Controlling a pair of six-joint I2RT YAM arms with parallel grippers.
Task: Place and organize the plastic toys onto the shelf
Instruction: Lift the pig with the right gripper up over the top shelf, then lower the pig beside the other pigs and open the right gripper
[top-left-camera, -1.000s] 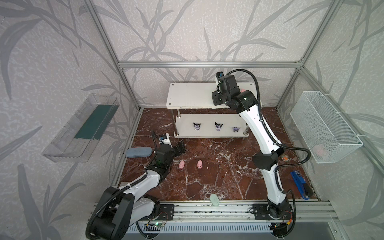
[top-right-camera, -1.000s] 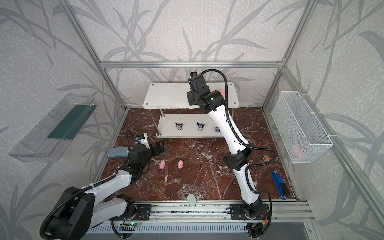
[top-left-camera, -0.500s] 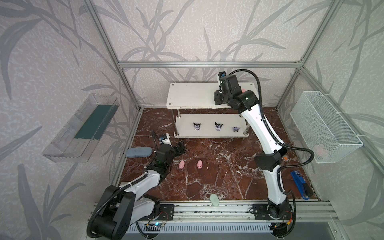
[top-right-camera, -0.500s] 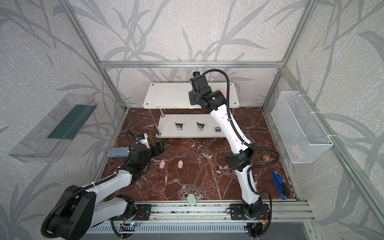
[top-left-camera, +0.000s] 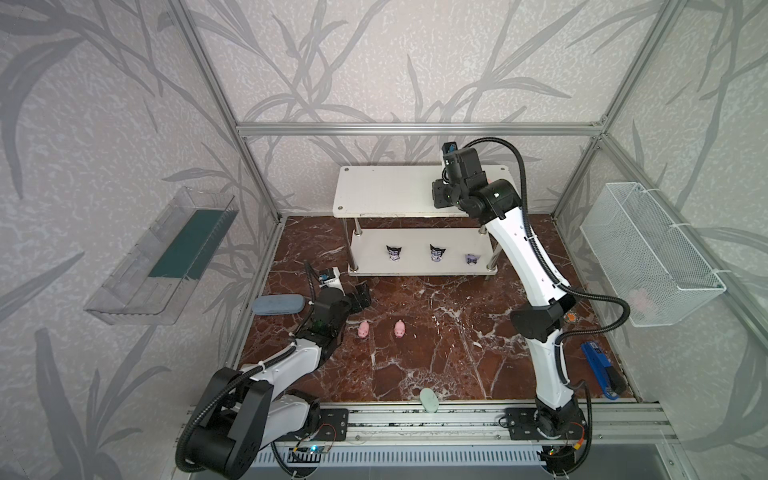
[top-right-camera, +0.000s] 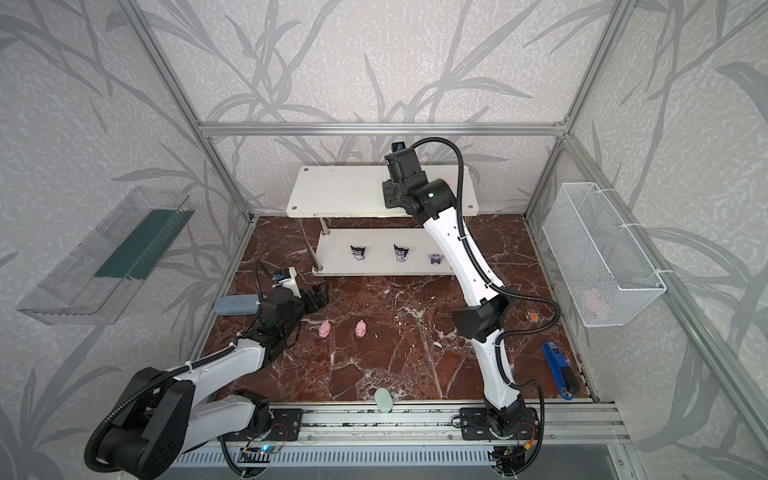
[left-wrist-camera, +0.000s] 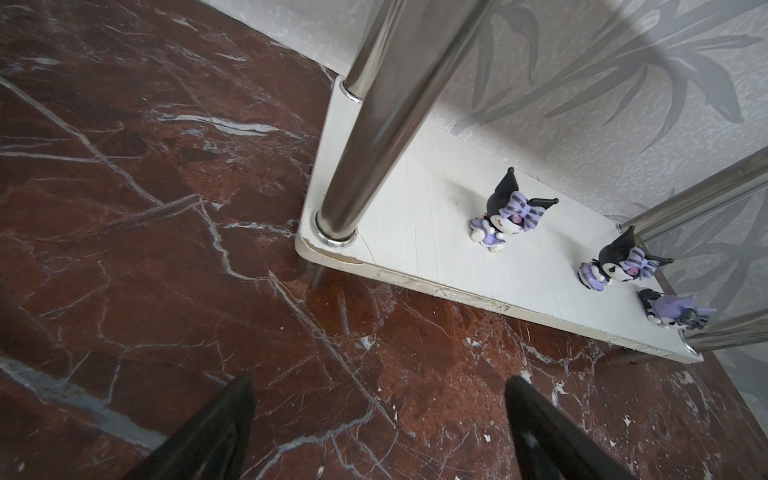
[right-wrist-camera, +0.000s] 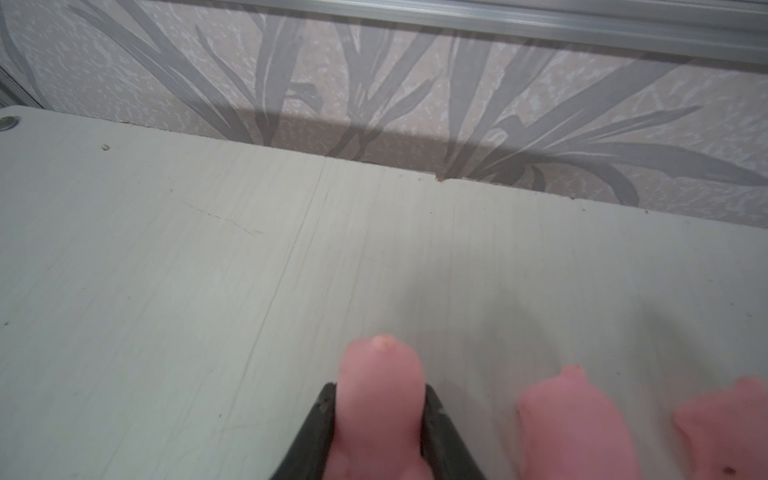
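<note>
In both top views we see the left gripper low over the marble floor, just in front of the shelf, at its left near corner. Its jaws are spread wide and hold nothing. A loose pig and a second loose pig lie on the floor near it, untouched. The right arm reaches over the shelf's top board, and its wrist hides the fingers there. On the lower board we count three dark figurines in a row. From the left wrist, we see the two black fingertips far apart above bare floor. Beyond them two of the figurines stand upright, and the last one lies toppled beside a chrome post. From the right wrist, the right gripper is closed around a pink pig, both fingers pressed against its sides. We cannot tell whether the pig's underside already touches the top board. Two more pigs sit on that board just beside it.
</note>
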